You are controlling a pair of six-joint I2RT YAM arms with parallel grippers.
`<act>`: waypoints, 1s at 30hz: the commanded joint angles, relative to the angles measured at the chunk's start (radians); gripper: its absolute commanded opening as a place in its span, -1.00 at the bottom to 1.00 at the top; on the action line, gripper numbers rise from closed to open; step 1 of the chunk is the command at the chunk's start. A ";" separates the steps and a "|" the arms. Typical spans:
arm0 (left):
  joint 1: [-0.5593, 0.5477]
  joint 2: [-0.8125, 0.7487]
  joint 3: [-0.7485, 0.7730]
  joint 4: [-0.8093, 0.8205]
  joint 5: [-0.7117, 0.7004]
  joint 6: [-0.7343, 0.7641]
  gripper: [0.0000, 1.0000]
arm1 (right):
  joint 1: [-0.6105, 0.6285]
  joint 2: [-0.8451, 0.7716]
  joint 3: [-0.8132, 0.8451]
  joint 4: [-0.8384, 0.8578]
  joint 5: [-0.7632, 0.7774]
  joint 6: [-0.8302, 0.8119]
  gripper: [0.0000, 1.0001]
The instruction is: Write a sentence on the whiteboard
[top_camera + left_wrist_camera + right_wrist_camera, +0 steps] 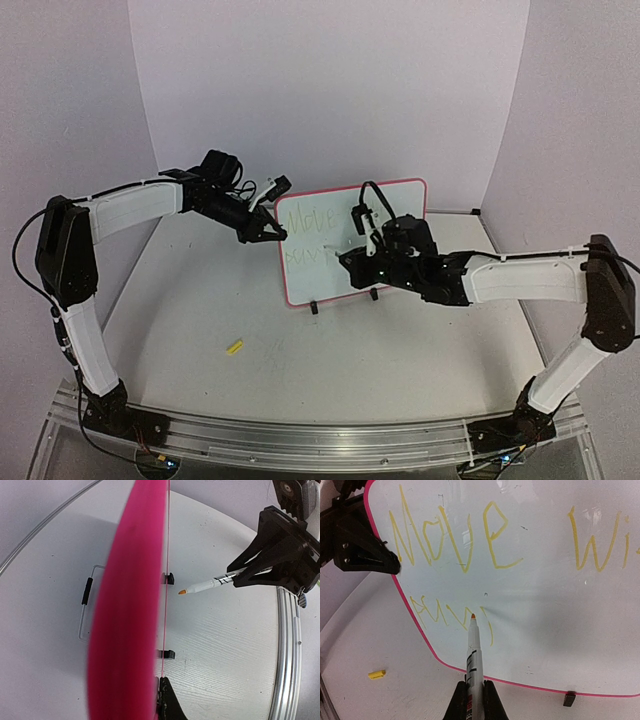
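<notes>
Board: small rectangular whiteboard (318,280) with a pink-red rounded frame, upright on two black feet mid-way across the white bench (200,300), between the arms.
Writing: thin yellow handwritten sentence (465,569); the top line starts "Move", the lower line is too faint to read.
Left end effector (268,232): seemingly clamped on the whiteboard's left edge.
Right end effector (474,696): closed around a white orange-tipped marker (473,650), tip just off the lower line.

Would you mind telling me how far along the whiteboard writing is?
Done: the top line of the sentence, "Move Wi...", is written. In hand: the left gripper grips the whiteboard while the right gripper holds the marker beside faint lower strokes. Left: probably finishing that line.
</notes>
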 commanded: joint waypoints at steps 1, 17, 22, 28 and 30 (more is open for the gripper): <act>-0.002 -0.001 -0.014 -0.035 -0.124 0.078 -1.00 | 0.007 0.030 0.055 0.016 0.025 -0.022 -1.00; -0.002 0.001 -0.017 -0.035 -0.127 0.080 -1.00 | 0.007 0.053 0.075 0.014 0.111 0.000 -1.00; -0.002 0.000 -0.015 -0.035 -0.126 0.081 -1.00 | 0.006 0.038 0.064 0.002 0.149 0.010 -1.00; -0.002 -0.001 -0.016 -0.035 -0.126 0.080 -1.00 | 0.007 0.019 0.038 -0.012 0.177 0.024 -1.00; -0.002 -0.001 -0.015 -0.035 -0.124 0.079 -1.00 | 0.007 0.018 0.032 -0.017 0.178 0.030 -1.00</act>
